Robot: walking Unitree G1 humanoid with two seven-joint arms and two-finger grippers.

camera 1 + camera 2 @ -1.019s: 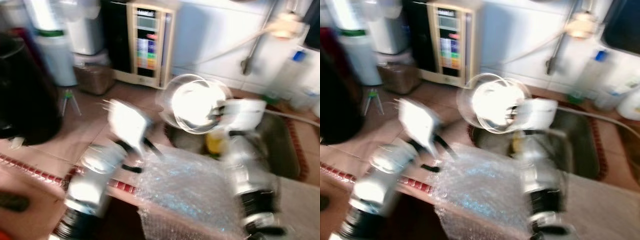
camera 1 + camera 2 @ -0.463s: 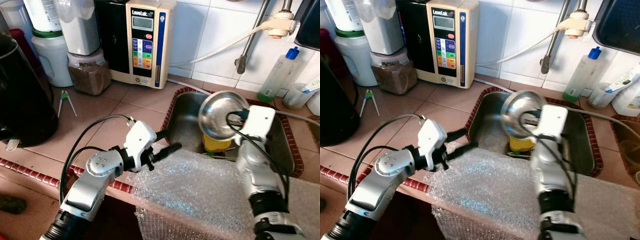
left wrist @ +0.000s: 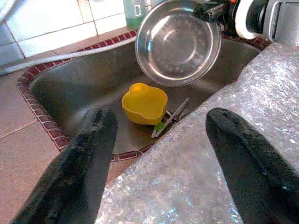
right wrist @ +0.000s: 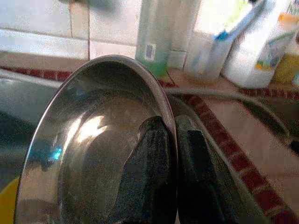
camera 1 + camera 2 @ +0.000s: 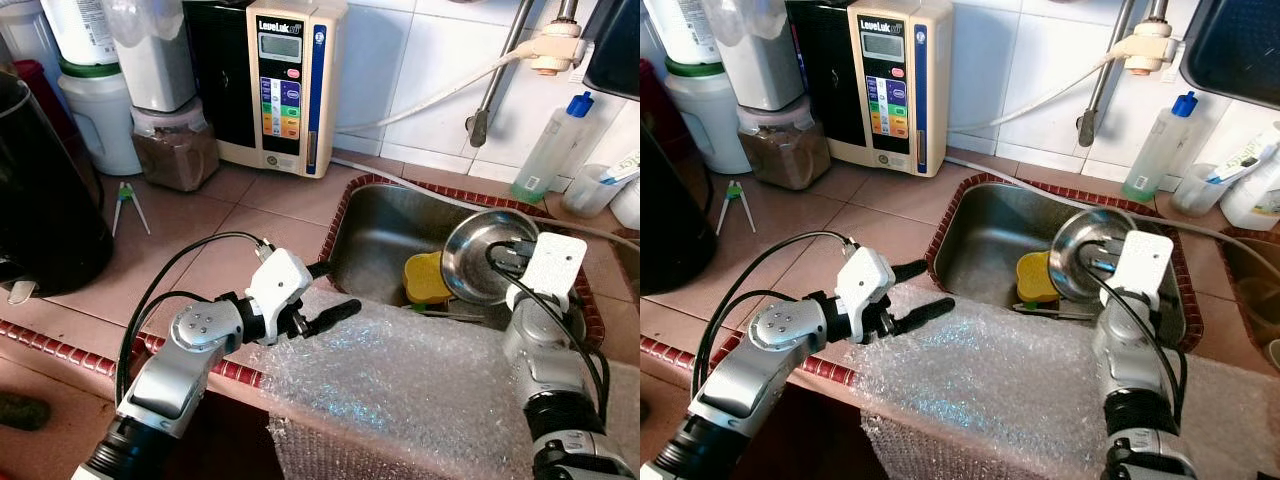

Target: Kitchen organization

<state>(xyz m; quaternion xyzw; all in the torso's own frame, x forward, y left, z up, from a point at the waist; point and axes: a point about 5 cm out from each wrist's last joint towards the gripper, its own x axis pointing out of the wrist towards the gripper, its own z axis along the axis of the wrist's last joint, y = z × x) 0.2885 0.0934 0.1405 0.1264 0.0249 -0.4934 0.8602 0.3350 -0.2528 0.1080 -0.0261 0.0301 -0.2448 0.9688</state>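
Jaws: the right gripper (image 4: 170, 135) is pinched tight on the rim of the steel bowl (image 5: 487, 257), one finger inside, one behind; the left gripper (image 5: 333, 290) stands wide apart, holding nothing.
Nearest: a sheet of bubble wrap (image 5: 400, 390) drapes over the front edge of the counter, in front of the sink (image 5: 372, 235).
Left arm: its fingers (image 3: 91, 154) hover at the left corner of the wrap, pointing toward the basin.
Bowl: held tilted on edge above the right half of the sink, hollow side facing the left arm.
In the basin: a yellow flower-shaped cup (image 3: 144, 102) sits on the bottom just beside the bowl, with a thin utensil (image 3: 169, 116) lying next to it.
Counter, left: a green-handled tool (image 5: 126, 198) lies on the tiles.
Back wall: a water ionizer (image 5: 287, 85), a jar of brown powder (image 5: 174, 145), and right of the tap hose a bottle with a blue cap (image 5: 553, 148).
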